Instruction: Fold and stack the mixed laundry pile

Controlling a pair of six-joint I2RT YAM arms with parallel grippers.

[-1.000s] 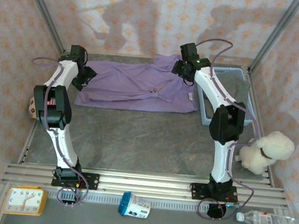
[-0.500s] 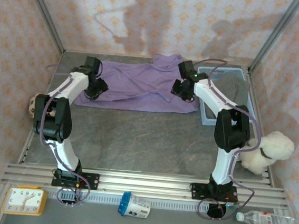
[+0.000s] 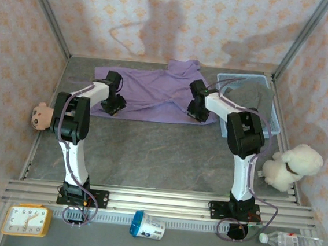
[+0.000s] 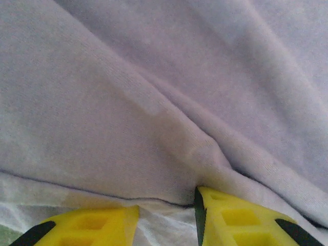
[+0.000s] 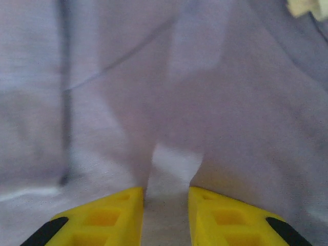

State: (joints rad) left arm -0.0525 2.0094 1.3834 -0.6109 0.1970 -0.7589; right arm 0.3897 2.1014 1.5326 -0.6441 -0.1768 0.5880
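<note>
- The lilac shirt (image 3: 155, 93) lies upper centre, long axis left-right, with its lower edge under both my arms.
- My left gripper (image 4: 166, 215): jaws partly closed on that edge.
- My right gripper (image 5: 165, 215): narrow gap with cloth between; I cannot tell if it is clamped.

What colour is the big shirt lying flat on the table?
Lilac-purple. The soft short-sleeved cloth shirt shows best in the top external view.

Walls (image 3: 21, 39): pale pink paper with small orange flowers, beyond my left claw (image 3: 114, 105) and my right claw (image 3: 195, 111) and out to both sides.
Corner posts (image 3: 49, 16): grey metal, slanting up beyond the claws.
Worktop (image 3: 149, 151): grey, stone-marbled, beneath the claws.
Rails (image 3: 162, 203): ribbed aluminium, well nearer than the claws.
Light: dark shadows (image 3: 162, 18) on the far wall.
</note>
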